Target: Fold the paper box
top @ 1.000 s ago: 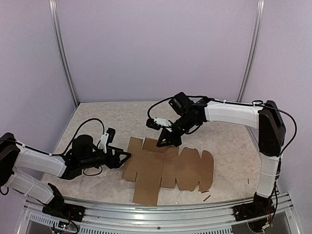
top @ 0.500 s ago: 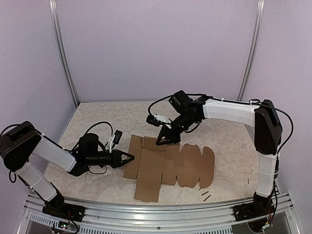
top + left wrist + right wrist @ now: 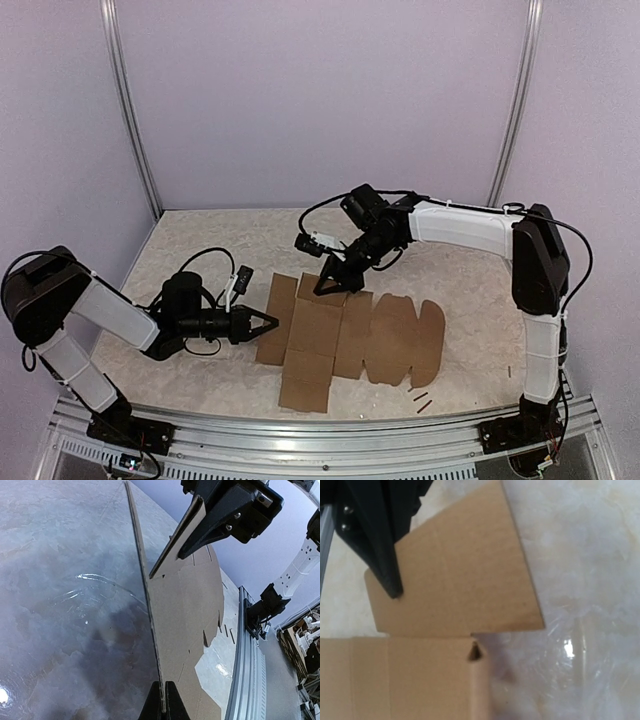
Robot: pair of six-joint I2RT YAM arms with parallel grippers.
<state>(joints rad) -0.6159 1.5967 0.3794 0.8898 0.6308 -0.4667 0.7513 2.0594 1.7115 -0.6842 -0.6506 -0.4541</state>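
Brown cardboard paper box (image 3: 345,335) | unfolded flat | far flap (image 3: 455,575) lifted

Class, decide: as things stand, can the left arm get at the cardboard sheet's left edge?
Yes, apparently: the left gripper is shut on the left edge of the paper box, with nothing in between.

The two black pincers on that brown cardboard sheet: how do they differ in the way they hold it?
The left pincer lies nearly level, pinching the brown die-cut cardboard sheet at its left edge; the right pincer points down from above, pinching a far flap. The edge at the left pincer is lifted off the table; the flap at the right pincer tilts up. Both are black, two-fingered and shut on the same sheet.
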